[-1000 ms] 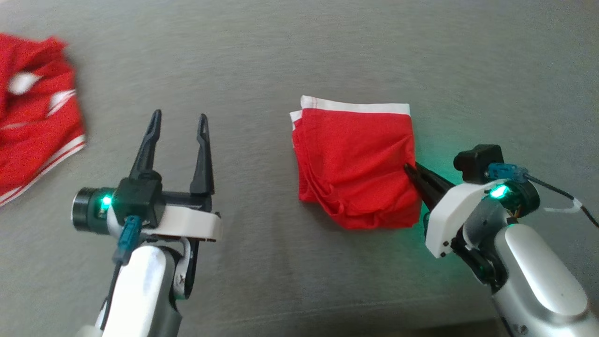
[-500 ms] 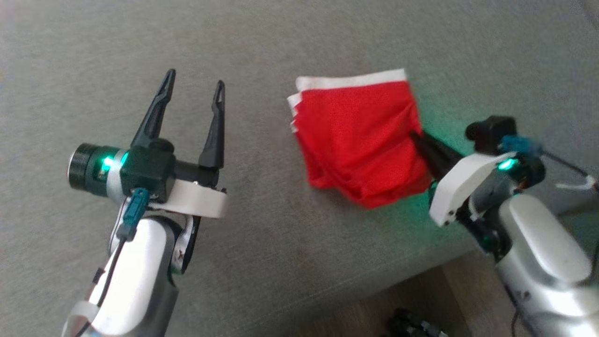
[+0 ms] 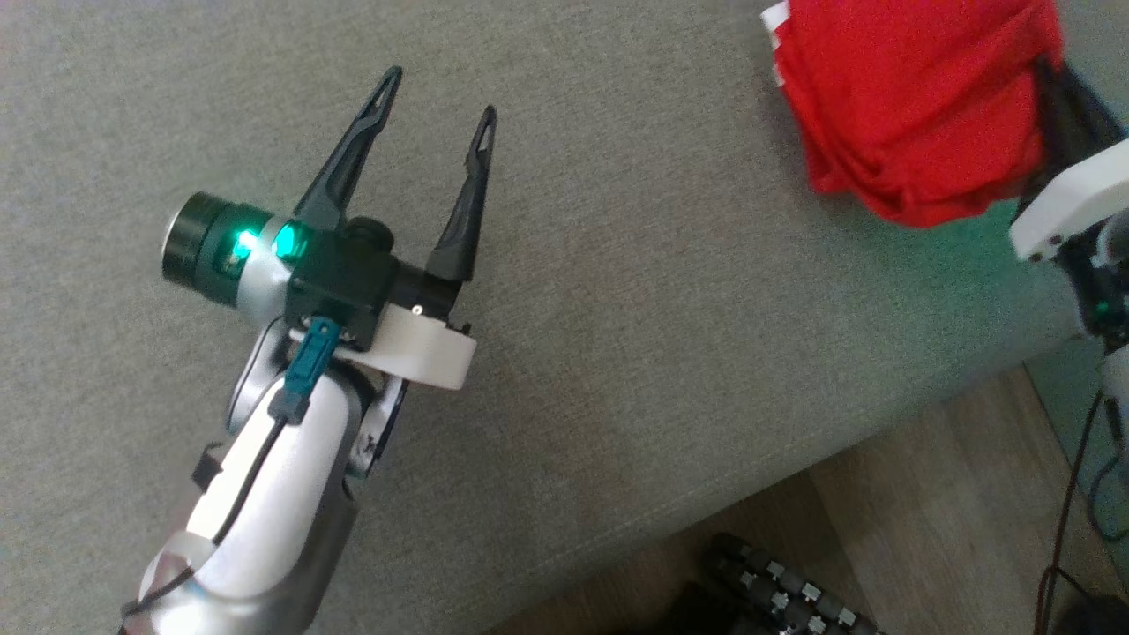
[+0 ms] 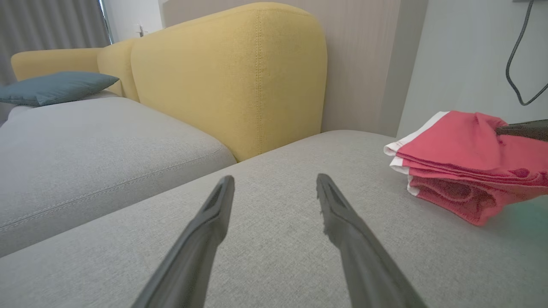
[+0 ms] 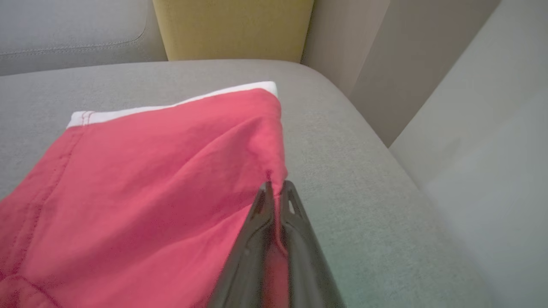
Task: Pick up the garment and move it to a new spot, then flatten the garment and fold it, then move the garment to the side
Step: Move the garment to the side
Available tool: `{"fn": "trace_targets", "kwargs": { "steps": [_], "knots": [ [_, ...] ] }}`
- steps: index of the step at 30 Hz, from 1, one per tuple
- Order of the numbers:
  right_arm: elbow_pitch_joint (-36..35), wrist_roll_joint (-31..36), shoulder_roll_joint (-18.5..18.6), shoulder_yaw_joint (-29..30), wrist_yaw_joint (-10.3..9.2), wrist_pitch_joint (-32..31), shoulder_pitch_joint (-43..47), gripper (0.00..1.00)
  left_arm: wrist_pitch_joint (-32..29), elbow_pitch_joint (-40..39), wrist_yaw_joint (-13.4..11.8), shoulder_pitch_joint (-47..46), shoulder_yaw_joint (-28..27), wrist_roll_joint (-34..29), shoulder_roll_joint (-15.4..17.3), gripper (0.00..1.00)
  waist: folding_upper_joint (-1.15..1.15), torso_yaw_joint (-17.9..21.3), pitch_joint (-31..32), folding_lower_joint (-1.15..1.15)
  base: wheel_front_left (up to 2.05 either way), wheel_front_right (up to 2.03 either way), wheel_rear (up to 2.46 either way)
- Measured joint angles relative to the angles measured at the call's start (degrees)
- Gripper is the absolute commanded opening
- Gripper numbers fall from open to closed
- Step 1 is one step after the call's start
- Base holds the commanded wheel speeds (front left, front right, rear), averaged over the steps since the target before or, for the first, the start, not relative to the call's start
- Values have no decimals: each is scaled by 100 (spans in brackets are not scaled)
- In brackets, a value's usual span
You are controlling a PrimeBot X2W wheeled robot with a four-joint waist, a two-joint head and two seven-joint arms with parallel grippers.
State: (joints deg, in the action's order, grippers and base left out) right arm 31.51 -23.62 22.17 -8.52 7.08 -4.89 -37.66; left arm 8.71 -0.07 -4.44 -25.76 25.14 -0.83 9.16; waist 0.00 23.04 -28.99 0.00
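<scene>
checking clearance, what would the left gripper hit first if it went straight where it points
The left gripper would probably meet the yellow backrest, low where it joins the grey seat cushion; depth is unclear.

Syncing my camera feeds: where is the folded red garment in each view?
Head view: garment in the top right corner.
Left wrist view: right edge, mid-height.
Right wrist view: lower left through centre.
Shared landmark: the right gripper pinching its edge.
</scene>
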Motion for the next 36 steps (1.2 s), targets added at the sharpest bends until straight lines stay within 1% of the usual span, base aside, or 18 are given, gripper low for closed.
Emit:
{"fn": "trace_targets", "kwargs": {
  "steps": [6, 15, 16, 17, 18, 19, 21, 23, 24, 25, 29, 32, 36],
  "knots": [
    [311, 56, 34, 320, 0, 280, -303, 0, -2, 5, 52, -244, 105, -63, -12, 100, 0, -62, -234, 0, 0, 0, 0],
    [978, 127, 78, 524, 0, 520, -862, 0, 63, 27, 91, -442, 192, -63, -18, 100, 0, -286, -534, 0, 0, 0, 0],
    [1094, 127, 94, 565, 0, 531, -912, 7, 73, 35, 91, -452, 191, -63, -19, 100, 0, -315, -563, 0, 0, 0, 0],
    [1203, 127, 116, 589, 0, 563, -955, 21, 78, 44, 90, -463, 192, -63, -19, 100, 0, -344, -587, 0, 0, 0, 0],
    [1283, 124, 129, 603, 0, 620, -994, 16, 97, 59, 89, -480, 191, -63, -19, 100, 0, -370, -607, 0, 0, 0, 0],
    [1318, 122, 132, 602, 0, 693, -1018, 0, 98, 70, 86, -498, 191, -63, -19, 100, 0, -390, -622, 0, 0, 0, 0],
    [1424, 130, 132, 590, 0, 743, -1059, 0, 146, 105, 82, -509, 191, -62, -19, 100, 0, -418, -630, 0, 0, 0, 0],
    [1555, 148, 135, 554, 0, 749, -1108, 41, 156, 182, 80, -509, 192, -51, -20, 100, 0, -436, -596, 0, 0, 0, 0],
    [1588, 158, 133, 547, 0, 761, -1108, 79, 181, 216, 65, -506, 192, -29, -22, 100, 0, -443, -563, 0, 0, 0, 0],
    [1624, 188, 127, 547, 0, 804, -1105, 100, 205, 234, 36, -500, 191, 1, -23, 100, 0, -448, -522, 0, 0, 0, 0],
    [1647, 486, 122, 593, 0, 1026, -1055, 100, 280, 320, -22, -466, 187, 90, -47, 100, 0, -457, -290, 0, 0, 0, 0],
    [1508, 661, 111, 670, 0, 1179, -806, 100, 339, 398, -78, -286, 175, 198, -68, 100, 0, -473, -61, 0, 0, 0, 0],
    [922, 813, -77, 673, 0, 1395, -177, 100, 408, 523, -220, 103, 141, 375, -122, 100, 0, -518, 299, 0, 0, 0, 0]
  ]
}}
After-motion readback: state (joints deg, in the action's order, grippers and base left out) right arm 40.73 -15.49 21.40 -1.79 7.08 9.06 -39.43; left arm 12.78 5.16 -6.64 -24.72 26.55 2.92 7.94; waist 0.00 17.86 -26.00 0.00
